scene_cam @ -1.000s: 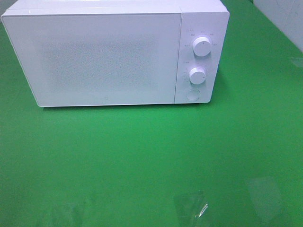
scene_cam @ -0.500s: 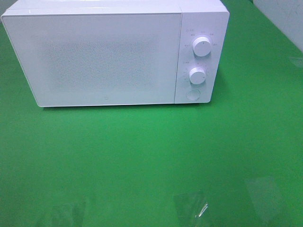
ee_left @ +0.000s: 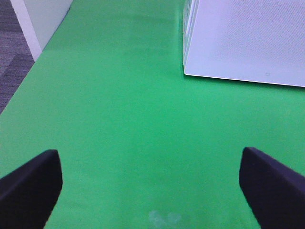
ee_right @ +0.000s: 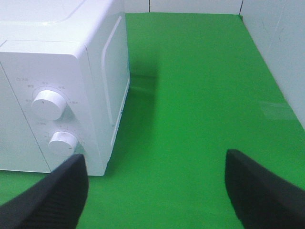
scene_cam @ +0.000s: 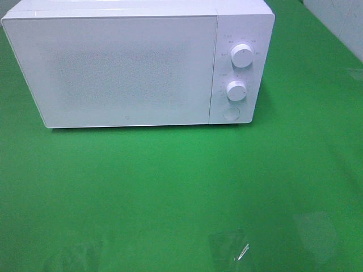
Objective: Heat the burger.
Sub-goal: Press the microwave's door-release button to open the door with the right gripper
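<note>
The burger is not in view in any frame. A white microwave (scene_cam: 136,62) stands at the back of the green table with its door shut; it has two knobs (scene_cam: 242,55) and a round button (scene_cam: 230,113) on its right panel. It also shows in the left wrist view (ee_left: 248,38) and the right wrist view (ee_right: 57,90). My left gripper (ee_left: 150,191) is open and empty over bare green cloth, in front of the microwave's left corner. My right gripper (ee_right: 157,191) is open and empty, to the right of the microwave's knob panel. Neither gripper shows in the exterior high view.
The green cloth (scene_cam: 181,187) covers the table. A white wall (ee_right: 276,52) borders it on the right. A white panel (ee_left: 43,19) and grey floor (ee_left: 12,52) lie past the table's left edge. Faint reflections (scene_cam: 229,249) show near the front edge.
</note>
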Motion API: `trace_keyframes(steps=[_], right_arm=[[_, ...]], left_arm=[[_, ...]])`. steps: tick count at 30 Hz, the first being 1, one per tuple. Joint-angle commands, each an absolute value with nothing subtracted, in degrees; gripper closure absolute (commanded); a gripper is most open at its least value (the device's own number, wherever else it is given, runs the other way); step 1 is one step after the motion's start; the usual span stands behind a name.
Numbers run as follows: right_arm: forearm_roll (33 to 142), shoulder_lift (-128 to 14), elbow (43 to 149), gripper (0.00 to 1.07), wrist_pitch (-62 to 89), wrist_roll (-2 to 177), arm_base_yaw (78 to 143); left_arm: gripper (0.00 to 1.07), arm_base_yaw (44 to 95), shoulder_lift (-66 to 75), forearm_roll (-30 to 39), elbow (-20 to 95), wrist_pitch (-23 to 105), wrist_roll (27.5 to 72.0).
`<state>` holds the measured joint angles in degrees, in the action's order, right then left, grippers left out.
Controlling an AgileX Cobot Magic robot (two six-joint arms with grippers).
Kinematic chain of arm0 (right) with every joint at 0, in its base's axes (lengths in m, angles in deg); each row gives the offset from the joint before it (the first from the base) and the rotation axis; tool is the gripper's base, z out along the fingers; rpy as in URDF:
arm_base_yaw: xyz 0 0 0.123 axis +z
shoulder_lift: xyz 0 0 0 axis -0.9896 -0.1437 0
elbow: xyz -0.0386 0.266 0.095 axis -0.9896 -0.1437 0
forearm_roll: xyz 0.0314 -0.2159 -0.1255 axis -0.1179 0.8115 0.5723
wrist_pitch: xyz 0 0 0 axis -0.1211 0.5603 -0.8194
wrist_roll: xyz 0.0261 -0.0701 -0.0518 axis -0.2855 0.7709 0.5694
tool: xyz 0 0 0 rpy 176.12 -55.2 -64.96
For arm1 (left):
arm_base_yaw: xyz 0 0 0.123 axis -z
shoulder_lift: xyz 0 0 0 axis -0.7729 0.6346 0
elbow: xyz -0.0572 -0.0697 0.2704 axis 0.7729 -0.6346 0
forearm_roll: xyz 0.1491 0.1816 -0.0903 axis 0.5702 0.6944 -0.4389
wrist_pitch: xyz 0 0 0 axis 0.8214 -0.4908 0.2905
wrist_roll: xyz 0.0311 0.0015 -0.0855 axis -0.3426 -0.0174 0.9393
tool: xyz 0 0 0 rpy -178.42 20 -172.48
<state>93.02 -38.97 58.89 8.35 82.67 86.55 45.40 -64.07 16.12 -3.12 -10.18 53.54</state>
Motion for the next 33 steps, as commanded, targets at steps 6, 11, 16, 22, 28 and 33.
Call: trace_keyframes(steps=[6,11,16,22,28,33], right_arm=[[93.47,-49.40,59.11,0.31,22.38,83.07,86.15],[91.41,-56.62,55.56,0.31,36.82,83.87,87.75],[83.96,-61.60,53.27,0.32,45.93,89.77,93.65],[73.65,-67.91,51.44,0.32,55.67,91.20,101.96],[66.66,-75.81,51.38,0.32,63.24,91.49,111.99],[60.53,-79.71,51.44,0.32,67.42,92.18,116.86]], left_arm=[[0.11,45.28,-64.29,16.00,-3.18,-9.37,53.54],[0.11,45.28,-64.29,16.00,-3.18,-9.37,53.54],[0.11,45.28,-64.29,16.00,-3.18,-9.37,53.54],[0.11,45.28,-64.29,16.00,-3.18,-9.37,53.54],[0.11,45.28,-64.29,16.00,-3.18,-9.37,53.54],[0.11,45.28,-64.29,16.00,-3.18,-9.37,53.54]])
